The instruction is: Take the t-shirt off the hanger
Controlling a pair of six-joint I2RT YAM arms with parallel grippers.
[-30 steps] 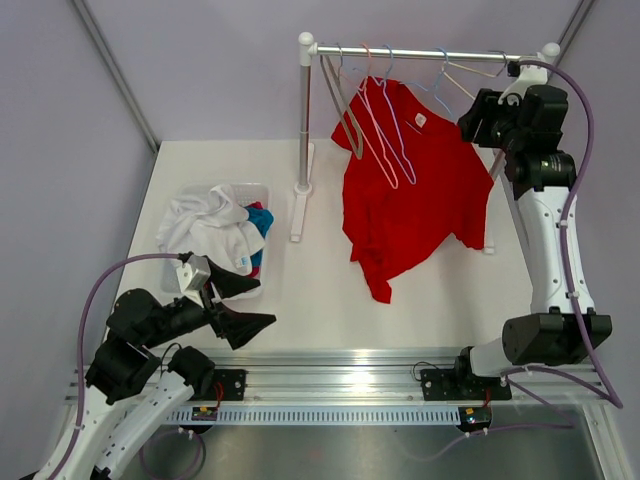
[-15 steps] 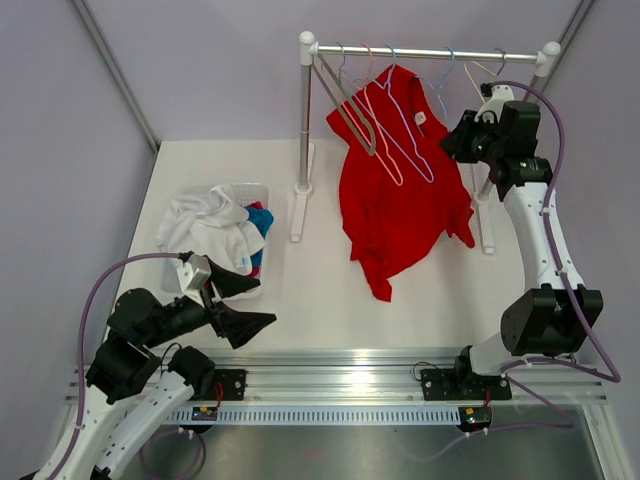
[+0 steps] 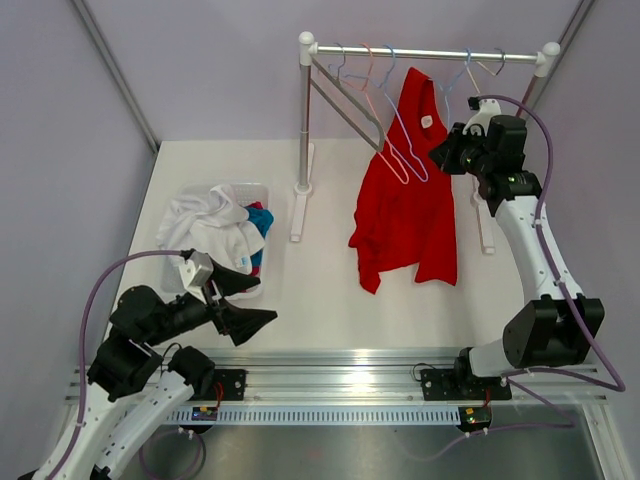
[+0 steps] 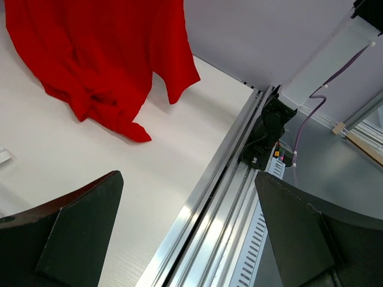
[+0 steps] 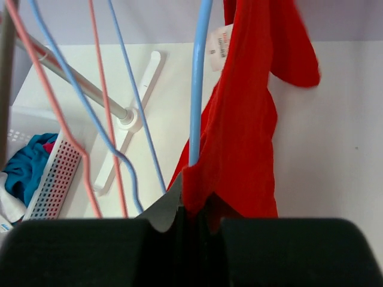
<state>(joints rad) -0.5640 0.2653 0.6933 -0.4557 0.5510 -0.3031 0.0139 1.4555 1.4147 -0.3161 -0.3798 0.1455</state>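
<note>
Fingers of the right hand [image 5: 190, 218] pinch shut on the red t-shirt [image 3: 410, 215], with the blue hanger [image 5: 197, 84] just beyond them. The shirt hangs lengthwise downward, and the left hand [image 4: 188, 233] gapes, empty.

One t-shirt [image 3: 410, 210], five hangers [image 5: 197, 89], one rack [image 3: 303, 120], one basket [image 3: 250, 187] and two arms [image 3: 545, 250] are in view.

Right wrist: blue hanger [image 5: 197, 89] is buried in the t-shirt [image 5: 239, 137] fold at the right end effector [image 5: 192, 218], so the contact point is hidden. Label [image 5: 220, 40] print too small to read. Left wrist view crops the t-shirt's top.
</note>
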